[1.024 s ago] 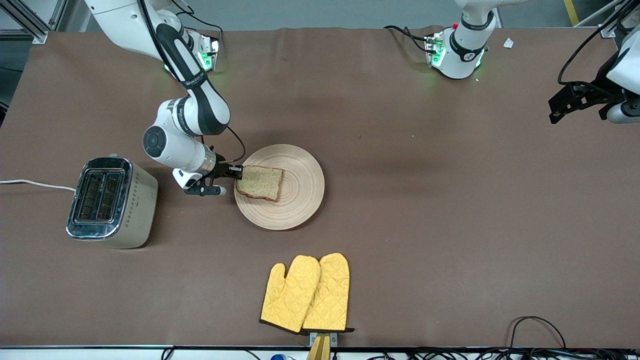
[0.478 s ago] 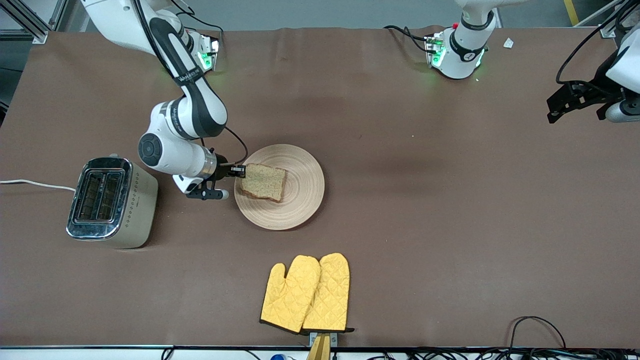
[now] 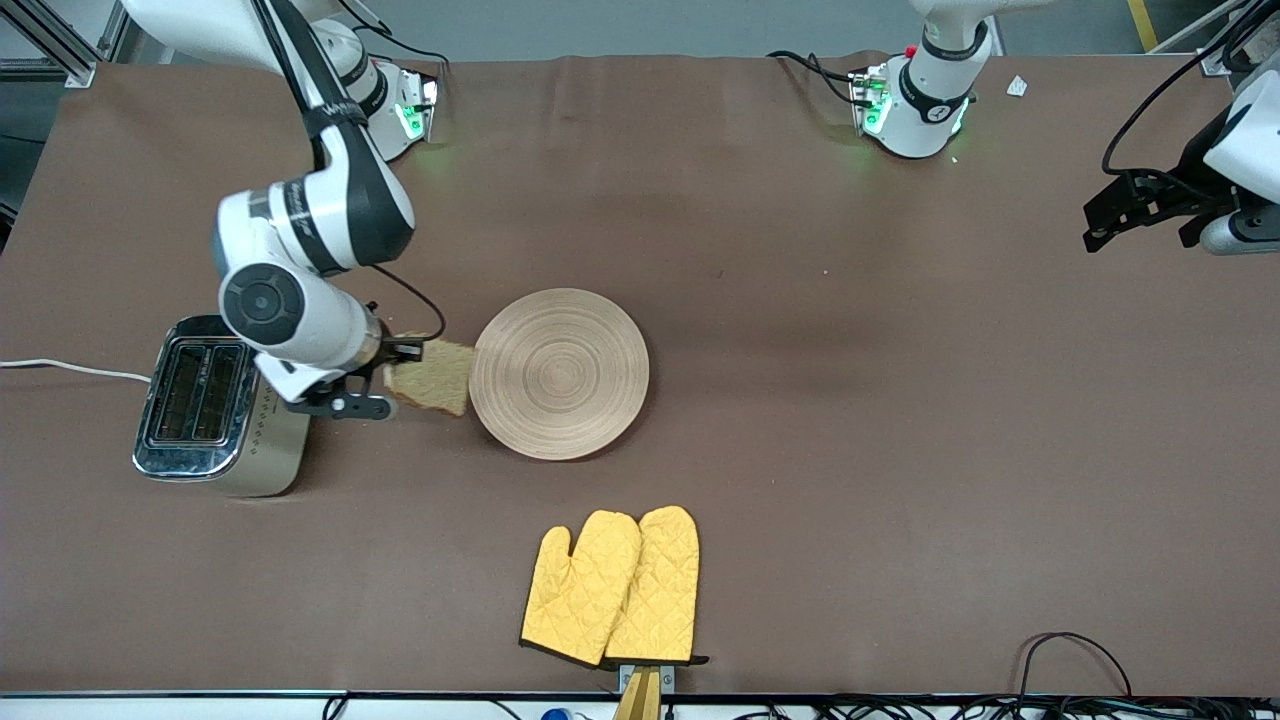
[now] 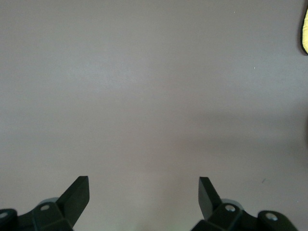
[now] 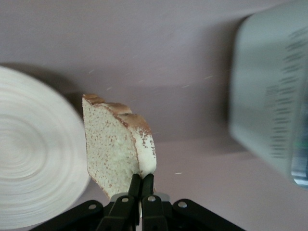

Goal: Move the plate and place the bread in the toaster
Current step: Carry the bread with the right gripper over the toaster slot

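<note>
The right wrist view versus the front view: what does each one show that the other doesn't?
Only the right wrist view shows the right tool pinching the bread by a thin edge, the slice hanging upright. Only the front view shows the yellow oven mitts, the toaster's two slots and the left tool, waiting over the table's end. Both show bread, plate and toaster.

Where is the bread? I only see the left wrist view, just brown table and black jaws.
Observer: The bread is pinched in the right gripper, over the table between the plate and the toaster.
Operator: Is anything on the plate?
Observer: No, the plate is bare.
Operator: What's that yellow thing at my edge?
Observer: A pair of yellow oven mitts, nearer the front camera than the plate.
</note>
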### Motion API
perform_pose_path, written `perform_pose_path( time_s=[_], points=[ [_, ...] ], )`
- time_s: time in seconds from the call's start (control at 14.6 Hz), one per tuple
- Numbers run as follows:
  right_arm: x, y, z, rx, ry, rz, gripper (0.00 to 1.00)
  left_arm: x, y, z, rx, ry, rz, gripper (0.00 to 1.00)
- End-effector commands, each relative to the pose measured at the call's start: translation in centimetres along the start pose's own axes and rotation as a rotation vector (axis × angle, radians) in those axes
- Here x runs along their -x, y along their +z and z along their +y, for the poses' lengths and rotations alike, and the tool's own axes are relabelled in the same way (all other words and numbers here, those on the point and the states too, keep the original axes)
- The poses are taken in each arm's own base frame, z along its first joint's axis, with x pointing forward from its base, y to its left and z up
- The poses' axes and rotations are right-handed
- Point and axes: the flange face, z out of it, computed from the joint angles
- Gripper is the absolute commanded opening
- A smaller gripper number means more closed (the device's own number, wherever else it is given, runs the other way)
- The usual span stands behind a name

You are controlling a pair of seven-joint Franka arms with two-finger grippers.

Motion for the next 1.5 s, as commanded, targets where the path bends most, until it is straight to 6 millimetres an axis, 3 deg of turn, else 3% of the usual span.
perform_pose_path(
  time_s=[0.0,0.14,0.34,0.68,1.02,1.43],
  points=[
    [-0.5,-3.4,2.5,0.183,0.014,0.055,0.0,0.1,-1.0,-0.5,0.01,-0.001,-0.002,1.0],
    [-0.1,-4.8,3.9,0.321,0.005,0.098,0.0,0.1,-1.5,-0.5,0.011,-0.009,0.009,1.0],
    [-0.4,-4.8,6.1,0.48,0.014,0.113,0.0,0.2,-2.3,-0.9,0.013,-0.009,0.021,1.0],
    [-1.3,-4.9,11.5,0.547,0.066,0.095,0.0,-0.6,-1.2,-0.9,0.012,-0.003,0.002,1.0],
    [-1.7,-4.2,15.1,0.643,0.07,0.061,0.01,-0.6,-1.3,-0.6,0.009,0.005,0.003,1.0],
    [-2.0,-1.7,15.4,0.652,0.052,0.025,0.01,-0.5,-1.4,-0.5,0.01,0.006,0.005,1.0]
  ],
)
